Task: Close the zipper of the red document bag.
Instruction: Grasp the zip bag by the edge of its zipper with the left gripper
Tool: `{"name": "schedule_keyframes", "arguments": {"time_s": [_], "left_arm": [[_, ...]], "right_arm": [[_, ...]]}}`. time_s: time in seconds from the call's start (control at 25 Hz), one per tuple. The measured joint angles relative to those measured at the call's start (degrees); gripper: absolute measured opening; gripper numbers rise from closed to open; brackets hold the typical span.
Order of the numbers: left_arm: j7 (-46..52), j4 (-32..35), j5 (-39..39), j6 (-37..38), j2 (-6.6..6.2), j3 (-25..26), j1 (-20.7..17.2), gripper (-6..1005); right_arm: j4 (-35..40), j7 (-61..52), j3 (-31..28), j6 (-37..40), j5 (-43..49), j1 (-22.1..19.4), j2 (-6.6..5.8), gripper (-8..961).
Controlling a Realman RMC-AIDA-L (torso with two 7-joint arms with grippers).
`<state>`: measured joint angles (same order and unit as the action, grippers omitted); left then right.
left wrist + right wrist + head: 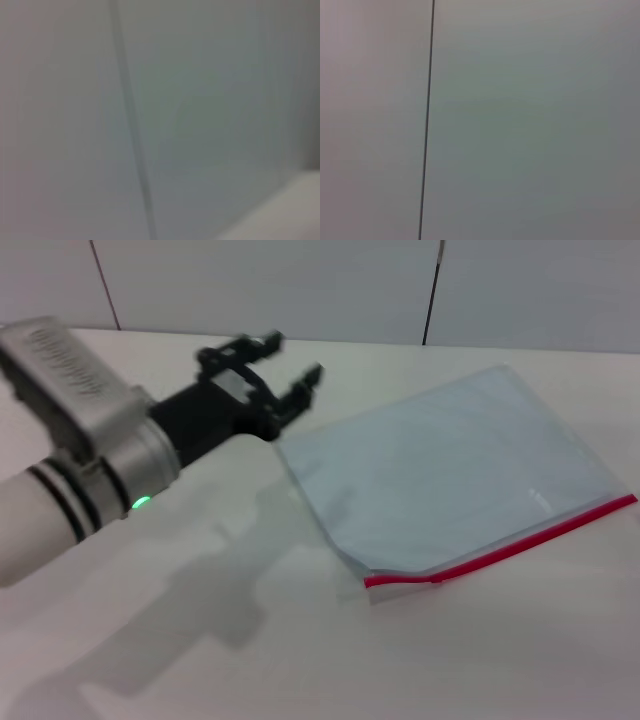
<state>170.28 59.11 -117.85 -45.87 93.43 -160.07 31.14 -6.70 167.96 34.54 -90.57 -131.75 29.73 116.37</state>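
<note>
White tabletop (200, 660) fills the head view, backed by a pale panelled wall (300, 290). The red document bag (450, 480) lies flat on the right half of the surface, skewed, with the zipper (500, 548) running along its near long edge. No slider can be made out on the strip. The corner of the bag nearest the camera looks slightly lifted and creased.

The left gripper (283, 368) hangs above the table just beyond the bag's far left corner, fingers spread apart and holding nothing. The right gripper is not in view; both wrist views show only blank wall, apart from a corner of the tabletop in the left one.

Risks, as judged from this position:
- The thin, slick pouch is likely to slide or buckle if pulled without being pinned.
- With the slider unlocated, a descent may pinch the strip or film instead.
- The lifted corner may fold under pressure and jam the track.
</note>
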Motion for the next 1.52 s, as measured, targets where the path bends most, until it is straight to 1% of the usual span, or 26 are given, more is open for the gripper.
{"name": "schedule_keyframes", "arguments": {"time_s": [0.08,0.12,0.2,0.28,0.32,0.4,0.44,0.48,0.52,0.56,0.6,0.64,0.68,0.72,0.76,0.8,0.84,0.92,1.0,1.08,1.2,1.36,1.52], "left_arm": [[-1.8,3.6,-1.0,5.9,-1.47,0.8,0.9,569],[-2.7,4.9,-1.3,8.2,-1.85,1.2,1.1,569],[-6.8,8.4,-1.9,15.9,-2.35,3.8,1.3,569],[-11.9,12.0,-2.0,25.8,-2.07,8.2,0.9,565],[-14.6,13.8,-2.0,31.1,-1.68,10.7,0.5,561],[-20.7,16.4,-2.1,39.7,-0.37,15.6,-0.6,554],[-24.1,17.6,-2.0,43.6,0.6,18.0,-1.4,550],[-31.0,19.7,-2.0,49.8,2.72,22.6,-3.4,546],[-34.8,20.7,-2.0,53.2,4.16,25.1,-4.6,542],[-34.8,20.7,-2.0,53.2,4.16,25.1,-4.6,538],[-41.6,22.1,-2.1,60.1,7.2,29.7,-6.7,534],[-44.5,22.4,-2.7,63.7,8.87,32.0,-7.5,530],[-44.5,22.4,-2.7,63.7,8.87,32.0,-7.5,527],[-46.8,22.7,-3.9,67.3,10.86,34.4,-8.4,523],[-47.9,22.8,-5.2,69.8,12.08,35.7,-8.8,519],[-48.5,23.0,-8.1,72.8,14.02,37.3,-9.3,515],[-48.8,23.0,-10.1,74.7,15.24,38.1,-9.6,511],[-48.6,23.0,-16.2,77.8,18.45,39.2,-9.9,504],[-48.3,22.7,-21.5,79.4,20.92,39.4,-10.1,496],[-47.9,22.7,-25.9,80.4,22.66,38.9,-10.6,498],[-46.6,23.1,-27.7,80.8,22.59,36.7,-10.5,500],[-45.7,23.6,-28.5,83.2,22.69,34.9,-10.2,503],[-45.6,23.9,-28.6,83.8,22.69,33.6,-10.1,506]], "right_arm": [[0.0,0.0,0.0,0.0,0.0,0.0,0.0,881],[0.0,0.0,0.0,0.0,0.0,0.0,0.0,881],[0.1,0.0,0.0,0.0,0.0,0.0,0.0,881],[0.1,0.0,0.0,0.1,0.0,0.0,-0.03,881],[0.1,0.0,0.0,0.1,0.0,0.0,-0.03,880],[0.1,0.0,-0.1,0.1,0.0,0.0,-0.05,880],[0.1,0.0,-0.1,0.2,0.0,0.0,-0.06,880],[0.1,0.0,-0.1,0.2,0.0,0.0,-0.06,880],[0.1,0.0,-0.1,0.2,0.0,0.0,-0.07,880],[0.1,0.0,-0.1,0.2,0.0,0.0,-0.08,880],[0.1,0.0,-0.1,0.2,0.0,0.0,-0.08,880],[0.2,0.0,-0.1,0.2,0.0,0.0,-0.08,880],[0.2,0.0,-0.1,0.2,0.0,0.0,-0.09,880],[0.2,0.0,-0.1,0.3,0.0,0.0,-0.09,880],[0.2,0.0,-0.1,0.3,0.0,0.0,-0.09,880],[0.2,0.0,-0.1,0.3,0.0,0.0,-0.09,880],[0.2,0.0,-0.1,0.3,0.0,0.0,-0.09,880],[0.2,0.0,-0.2,0.3,0.0,0.0,-0.09,880],[0.2,0.0,-0.2,0.3,0.0,0.0,-0.09,880],[0.2,0.0,0.0,0.3,0.0,0.3,-0.09,880],[0.2,0.0,0.0,0.4,0.0,0.3,-0.09,880],[0.2,0.0,-0.1,0.5,0.0,0.2,-0.09,880],[0.2,0.0,-0.2,0.5,0.0,0.2,-0.09,879]]}}
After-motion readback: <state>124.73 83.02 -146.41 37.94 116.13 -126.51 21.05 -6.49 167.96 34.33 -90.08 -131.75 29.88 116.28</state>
